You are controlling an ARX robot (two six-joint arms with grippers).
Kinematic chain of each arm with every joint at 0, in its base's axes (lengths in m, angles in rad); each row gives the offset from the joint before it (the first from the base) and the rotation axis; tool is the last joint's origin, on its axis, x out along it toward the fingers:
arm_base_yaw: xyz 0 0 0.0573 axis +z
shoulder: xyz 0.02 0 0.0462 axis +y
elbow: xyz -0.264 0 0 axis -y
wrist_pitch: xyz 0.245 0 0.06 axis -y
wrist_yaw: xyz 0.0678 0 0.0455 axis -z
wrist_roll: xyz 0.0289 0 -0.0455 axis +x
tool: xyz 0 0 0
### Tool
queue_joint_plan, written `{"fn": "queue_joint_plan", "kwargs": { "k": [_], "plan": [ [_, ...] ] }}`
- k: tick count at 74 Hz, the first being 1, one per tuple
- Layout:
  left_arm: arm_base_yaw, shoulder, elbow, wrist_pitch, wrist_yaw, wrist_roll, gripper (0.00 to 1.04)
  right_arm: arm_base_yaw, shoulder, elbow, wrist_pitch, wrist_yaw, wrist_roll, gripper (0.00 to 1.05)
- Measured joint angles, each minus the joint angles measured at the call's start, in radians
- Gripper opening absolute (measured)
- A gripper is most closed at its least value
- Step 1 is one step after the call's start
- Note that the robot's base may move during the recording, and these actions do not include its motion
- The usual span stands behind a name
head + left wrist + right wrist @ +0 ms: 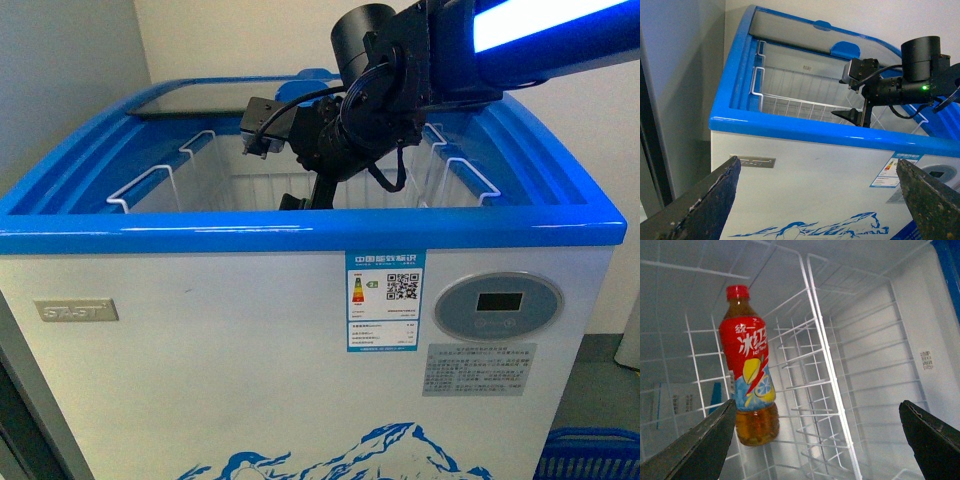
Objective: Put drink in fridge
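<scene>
The fridge point(300, 330) stands in front, its lid point(790, 27) slid toward the back. The right arm point(400, 70) reaches down into it from the right. The drink point(749, 370) lies in a wire basket point(830, 390) inside, apart from the right end effector point(815, 440).

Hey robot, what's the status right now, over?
Right gripper open, down inside the fridge. Left gripper open, empty, outside the fridge front. Drink released, in a wire basket. Lid slid back, nothing in the way.

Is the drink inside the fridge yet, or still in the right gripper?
Inside. The drink lies in a white wire basket within the fridge, and the right gripper is open, its fingers clear of it.
</scene>
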Motion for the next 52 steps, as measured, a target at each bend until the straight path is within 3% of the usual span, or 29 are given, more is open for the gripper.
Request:
{"fn": "queue_joint_plan", "kwargs": {
  "k": [23, 52],
  "plan": [
    [-0.001, 0.000, 0.000, 0.000, 0.000, 0.000, 0.97, -0.001, -0.156, -0.174, -0.014, -0.082, 0.083, 0.98],
    [-0.001, 0.000, 0.000, 0.000, 0.000, 0.000, 0.97, -0.017, -0.219, -0.192, -0.021, -0.145, 0.209, 0.98]
  ]
}}
